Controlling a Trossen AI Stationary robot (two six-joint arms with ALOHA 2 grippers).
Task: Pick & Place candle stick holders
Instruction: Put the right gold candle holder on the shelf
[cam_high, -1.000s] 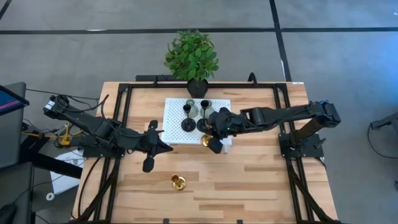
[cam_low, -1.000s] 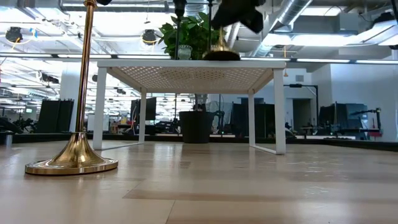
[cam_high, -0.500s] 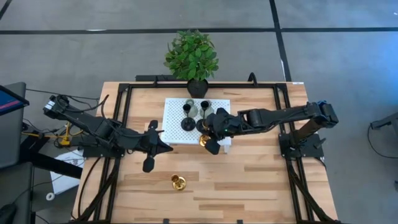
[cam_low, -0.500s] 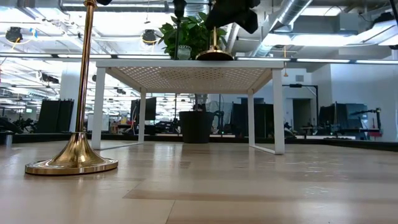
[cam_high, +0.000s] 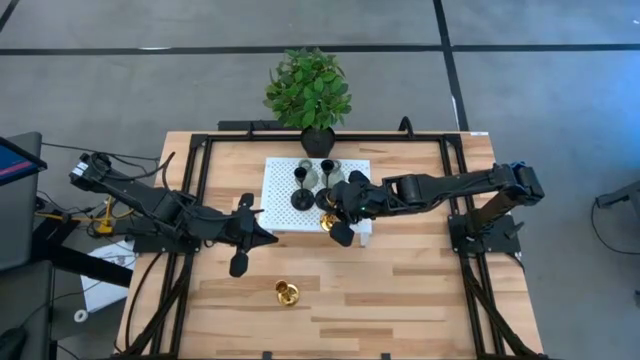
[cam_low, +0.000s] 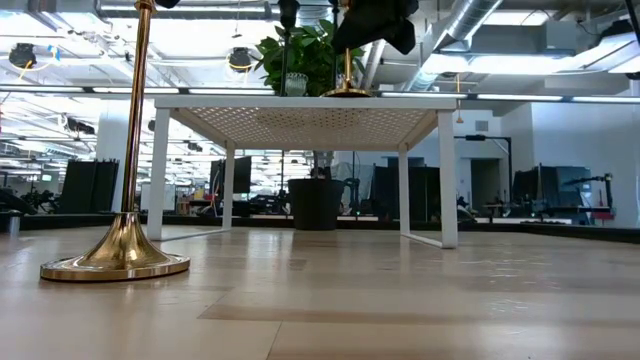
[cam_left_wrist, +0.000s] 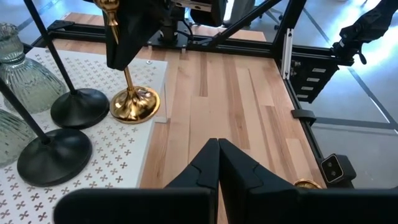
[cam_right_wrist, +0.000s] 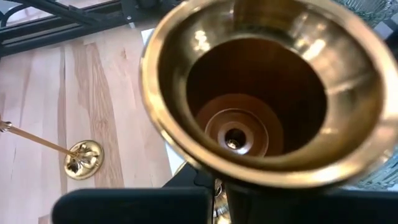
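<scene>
Right gripper (cam_high: 338, 213) is clamped on a gold holder (cam_left_wrist: 132, 102), base at the white platform (cam_high: 282, 205) edge. Left gripper (cam_high: 258, 224) waits closed beside it. Second gold holder (cam_high: 287, 292) stands on the table (cam_high: 420, 290). Likely rigid, slick, top-heavy; grip the stem.

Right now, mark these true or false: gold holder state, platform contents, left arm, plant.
1. The right gripper is shut on a gold candle stick holder whose base sits on the white platform. True.
2. Both gold holders are on the platform. False: the second gold holder stands on the bare table, towards the front edge.
3. The left gripper holds a black holder. False: it is shut on nothing, beside the platform's left side.
4. Two black holders stand on the platform. True.
5. The potted plant lies tipped over on the platform. False: it stands upright behind it.
</scene>
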